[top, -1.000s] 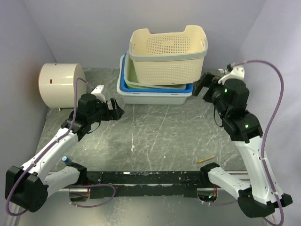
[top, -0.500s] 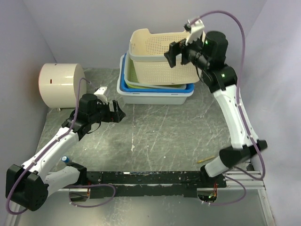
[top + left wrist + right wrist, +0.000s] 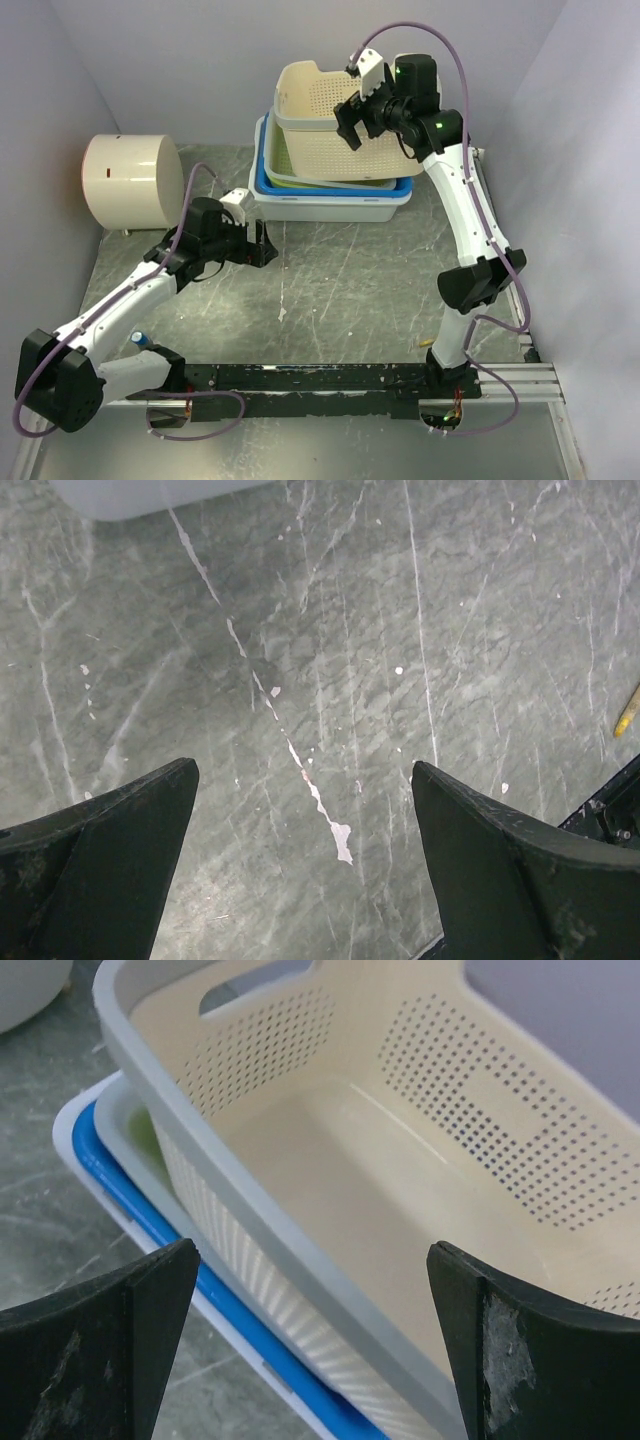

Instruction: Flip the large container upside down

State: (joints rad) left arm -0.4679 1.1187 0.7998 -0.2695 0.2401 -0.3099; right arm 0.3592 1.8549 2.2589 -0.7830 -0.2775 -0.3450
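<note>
Your right hand (image 3: 352, 122) is spread wide and holds nothing. It hangs over the front rim of the cream basket (image 3: 315, 150), which sits upright, mouth up, in a stack of tubs (image 3: 330, 205) at the table's (image 3: 380, 270) 12 o'clock. That arm is reared high, reaching back over the stack with its wrist pitched down toward the basket. Your left hand (image 3: 262, 243) is likewise wide apart and empty, low over the table near 10 o'clock, just before the tubs, its arm stretched forward.
</note>
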